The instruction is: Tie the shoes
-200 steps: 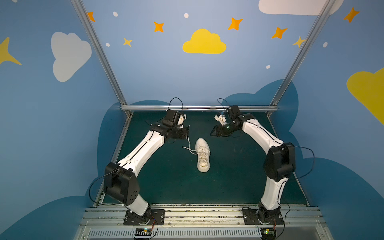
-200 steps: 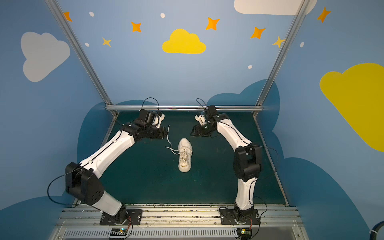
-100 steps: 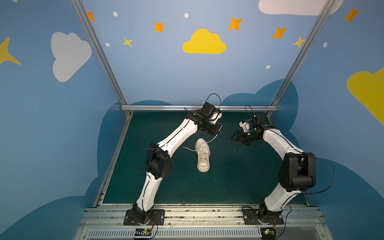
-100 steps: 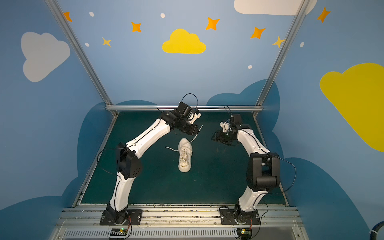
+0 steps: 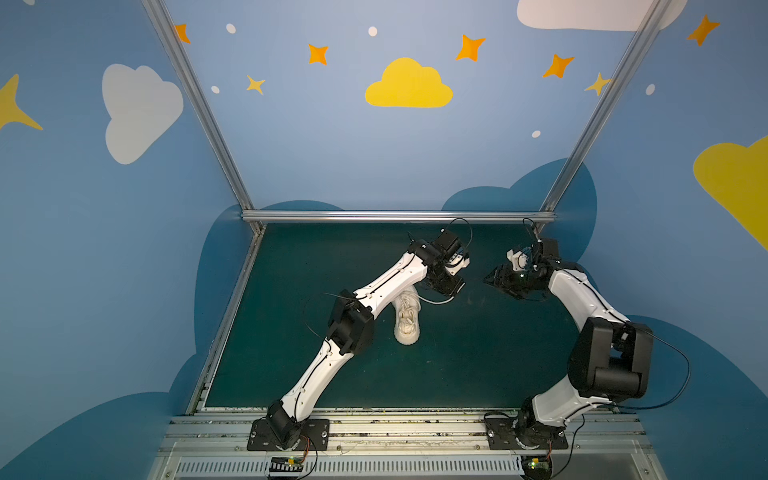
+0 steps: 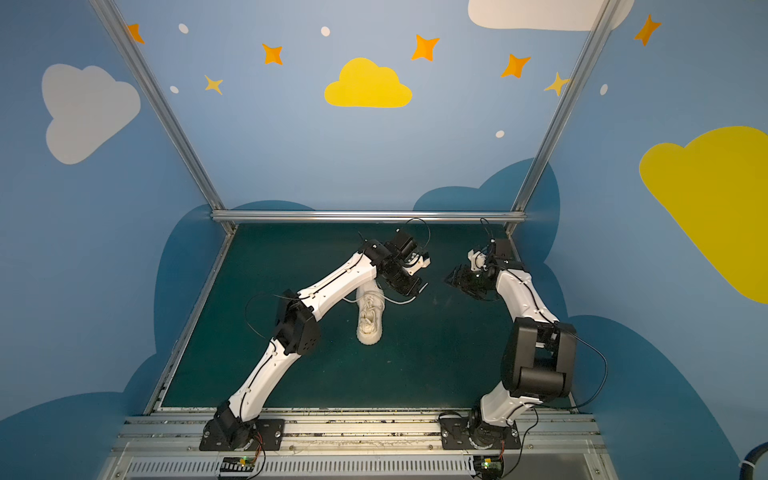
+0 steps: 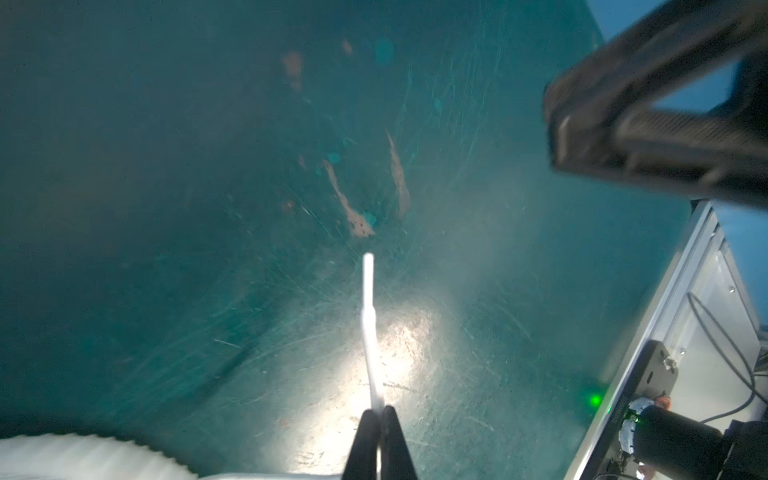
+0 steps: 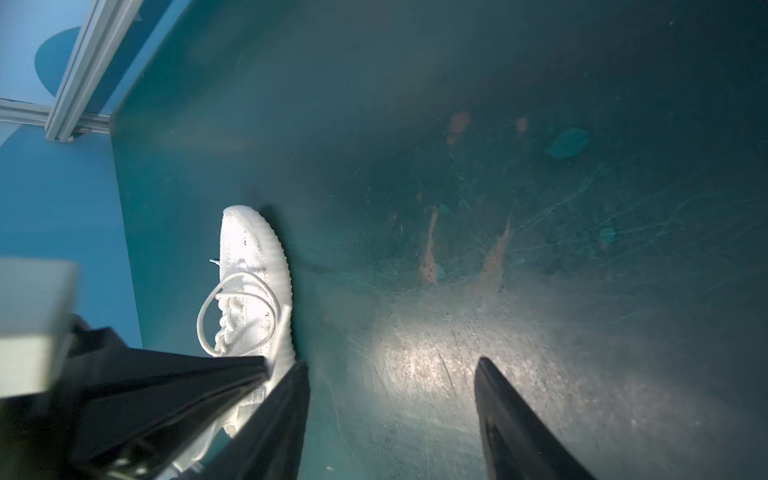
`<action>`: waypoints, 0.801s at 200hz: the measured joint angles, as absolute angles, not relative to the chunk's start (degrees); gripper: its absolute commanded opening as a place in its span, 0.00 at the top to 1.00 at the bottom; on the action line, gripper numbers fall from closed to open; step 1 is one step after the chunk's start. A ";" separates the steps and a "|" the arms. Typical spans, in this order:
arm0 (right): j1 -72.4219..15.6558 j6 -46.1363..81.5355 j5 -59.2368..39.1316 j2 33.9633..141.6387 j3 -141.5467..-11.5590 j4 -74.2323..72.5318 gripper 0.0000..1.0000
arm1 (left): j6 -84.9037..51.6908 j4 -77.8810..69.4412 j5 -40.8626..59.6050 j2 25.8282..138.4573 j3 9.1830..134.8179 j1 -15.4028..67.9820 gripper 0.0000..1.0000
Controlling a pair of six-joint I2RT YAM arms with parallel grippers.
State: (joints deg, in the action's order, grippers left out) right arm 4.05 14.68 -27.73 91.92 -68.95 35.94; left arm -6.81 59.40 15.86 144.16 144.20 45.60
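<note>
Shoe (image 5: pixel 406 322): one (cream-white)
Lace end (image 7: pixel 368 282): one in sight
Arms: two, left arm (image 5: pixel 386 286), right arm (image 5: pixel 582 299)
Grippers: two, left gripper (image 7: pixel 379 410), right gripper (image 8: pixel 391 363)
Green mat (image 5: pixel 478 365): one
Yellow cloud (image 5: pixel 408 85) on far wall: one

You can't see the sneaker (image 5: pixel 406 328)'s far end, left arm (image 5: pixel 390 284) covers it in both top views; lace (image 7: pixel 369 316) is blurred.

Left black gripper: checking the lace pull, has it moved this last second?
Yes: left gripper crossed from left of the cream-white knit sneaker to its right in a top view, pinching a lace.
</note>
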 measured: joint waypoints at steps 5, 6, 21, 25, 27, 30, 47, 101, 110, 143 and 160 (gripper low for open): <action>4.08 14.63 -27.64 91.90 -68.95 35.94 0.36 | -6.74 59.68 15.81 144.20 144.05 45.84 0.63; 4.08 14.61 -27.64 91.90 -68.95 35.94 0.36 | -6.33 59.70 15.81 144.20 143.98 45.91 0.62; 4.08 14.57 -27.46 91.90 -68.95 35.99 0.36 | -5.48 59.99 15.59 144.20 143.44 46.59 0.51; 4.08 14.57 -27.46 91.90 -68.95 36.01 0.36 | -5.37 60.03 15.55 144.20 143.33 46.72 0.48; 4.08 14.57 -27.46 91.90 -68.95 36.01 0.36 | -5.17 60.01 15.51 144.20 143.22 46.81 0.46; 4.08 14.57 -27.46 91.90 -68.95 36.01 0.36 | -5.23 60.01 15.49 144.20 143.06 46.92 0.44; 4.08 14.57 -27.46 91.90 -68.95 36.03 0.35 | -4.40 60.05 15.44 144.20 142.76 47.35 0.33; 4.32 14.83 -27.70 91.90 -68.95 36.25 0.36 | -2.70 59.05 15.09 143.15 141.91 47.35 0.20; 4.38 15.18 -28.18 91.90 -68.93 36.21 0.36 | -2.59 59.02 14.90 143.15 141.91 47.35 0.19; 4.38 18.33 -31.88 92.01 -68.10 36.21 0.37 | -2.59 59.05 14.22 143.15 141.88 47.27 0.20; 3.88 20.86 -34.11 92.51 -66.87 36.07 0.37 | -2.76 59.07 14.00 143.15 141.88 47.11 0.20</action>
State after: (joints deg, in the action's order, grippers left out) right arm 3.88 20.86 -34.11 92.51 -66.87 36.07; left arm -2.76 59.07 14.00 143.15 141.88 47.11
